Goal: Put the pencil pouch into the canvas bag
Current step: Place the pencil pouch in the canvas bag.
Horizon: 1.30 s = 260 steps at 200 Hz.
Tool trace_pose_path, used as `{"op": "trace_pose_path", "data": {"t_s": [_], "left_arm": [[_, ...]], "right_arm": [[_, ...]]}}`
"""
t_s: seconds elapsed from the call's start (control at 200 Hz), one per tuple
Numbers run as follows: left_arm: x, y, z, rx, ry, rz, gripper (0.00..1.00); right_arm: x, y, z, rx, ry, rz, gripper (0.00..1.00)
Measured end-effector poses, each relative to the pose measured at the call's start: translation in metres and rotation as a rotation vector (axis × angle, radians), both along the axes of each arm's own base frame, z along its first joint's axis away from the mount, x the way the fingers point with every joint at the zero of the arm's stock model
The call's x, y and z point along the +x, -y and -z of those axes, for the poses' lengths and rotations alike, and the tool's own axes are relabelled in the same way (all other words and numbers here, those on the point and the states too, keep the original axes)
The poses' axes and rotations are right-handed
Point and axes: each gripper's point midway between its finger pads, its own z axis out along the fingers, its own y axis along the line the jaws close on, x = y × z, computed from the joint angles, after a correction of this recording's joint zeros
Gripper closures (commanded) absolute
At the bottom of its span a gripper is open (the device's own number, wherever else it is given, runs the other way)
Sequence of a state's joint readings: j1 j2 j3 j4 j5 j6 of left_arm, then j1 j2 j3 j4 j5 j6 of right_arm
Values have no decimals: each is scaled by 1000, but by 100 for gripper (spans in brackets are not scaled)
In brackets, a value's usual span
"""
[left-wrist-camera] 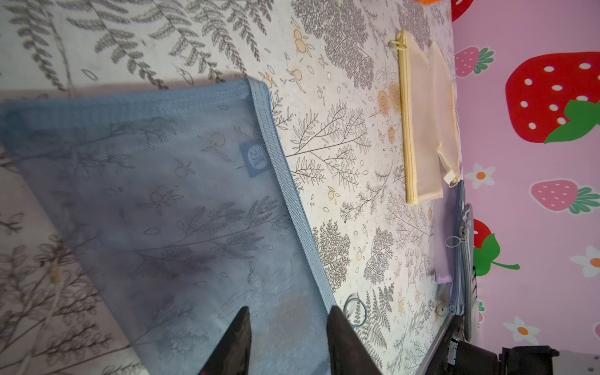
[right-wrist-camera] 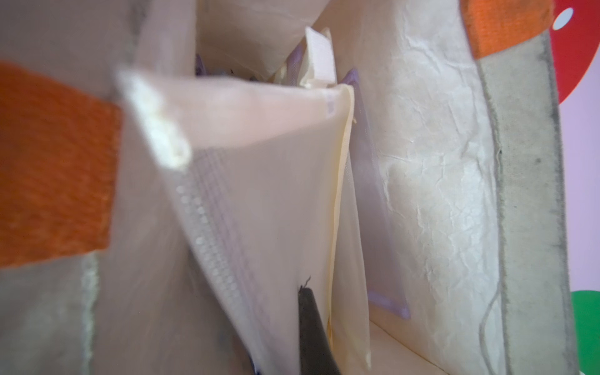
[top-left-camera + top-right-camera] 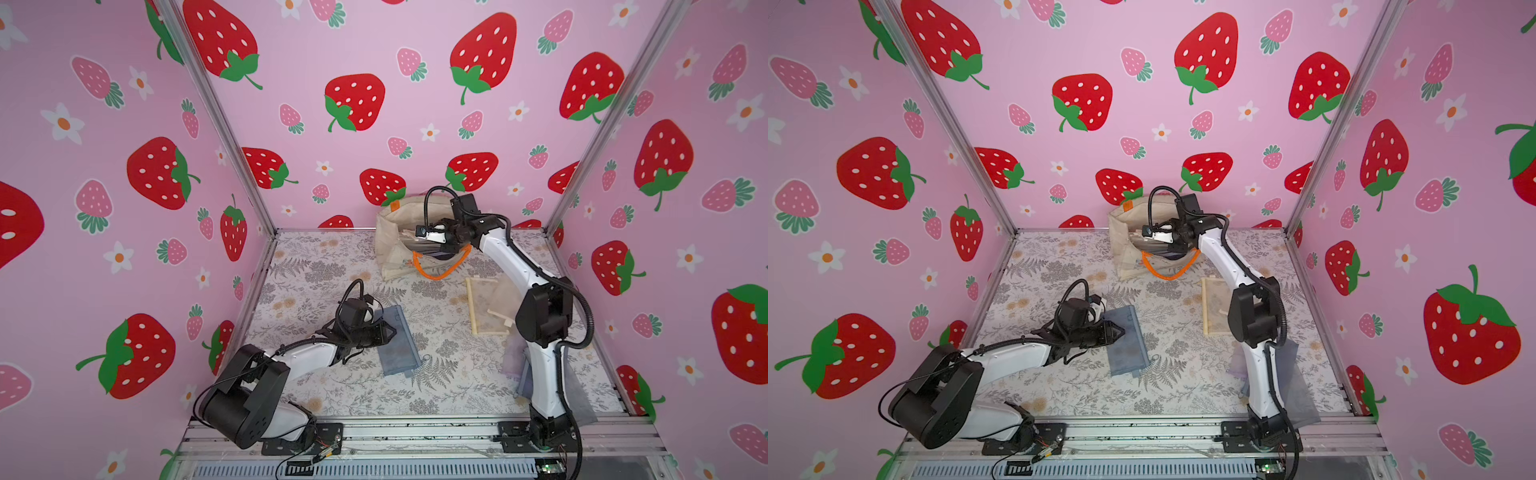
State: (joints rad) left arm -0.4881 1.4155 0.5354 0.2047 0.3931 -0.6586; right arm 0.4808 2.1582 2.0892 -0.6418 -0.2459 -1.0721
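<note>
A small square blue tag (image 1: 256,159) sits by the woven border of the blue pouch (image 1: 168,201). It bears a pale mark too small to read. A tiny white tag (image 2: 330,105) at the top corner of the pencil pouch (image 2: 266,181) carries faint purple print, also unreadable.

The pencil pouch is a flat, see-through cream mesh sleeve with a pale yellow seam down one side and a white zip along another edge. It stands on end inside the canvas bag (image 3: 390,239), and the right pincer (image 2: 303,305) is closed on its fabric. Only one dark finger shows; the other is hidden behind the mesh. A purple pouch (image 2: 373,201) leans beside it against the bag's crumpled inner wall.

In both top views the bag stands at the back of the floral tabletop (image 3: 332,266), its mouth turned toward the front. An orange handle (image 3: 436,272) hangs at its front and an orange tab (image 3: 395,205) sits on its rim.

The left pincer (image 1: 289,308) hangs low over the blue pouch with its jaws apart, only the mesh showing between them. Whether the fingers touch the pouch cannot be told. This pouch lies flat on the left-middle of the tabletop, its ring pull (image 1: 355,310) just past one corner.

A yellow pouch (image 3: 486,307) lies flat beside the right arm's elbow. A lilac pouch (image 1: 441,233) and a grey pouch (image 1: 459,259) lie together near that arm's base.
</note>
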Motion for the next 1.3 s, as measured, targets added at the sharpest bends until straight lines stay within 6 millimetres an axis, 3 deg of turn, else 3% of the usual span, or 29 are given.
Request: {"op": "trace_pose_path", "data": {"t_s": [0.31,0.665,1.061,1.301], "left_arm": [[-1,0,2,1,-4,1,59],[-2,0,7,5,-21,0,59],[-2,1,6,0,-28,-5,60],[-2,1,6,-2,-27,-6,60]], "right_arm": [[-16,9,-2,39,-31,-30,100],[11,8,-11,33,37,44,100],[20,-12,30,-32,3,82,100],[18,-12,23,-1,1,102,65]]}}
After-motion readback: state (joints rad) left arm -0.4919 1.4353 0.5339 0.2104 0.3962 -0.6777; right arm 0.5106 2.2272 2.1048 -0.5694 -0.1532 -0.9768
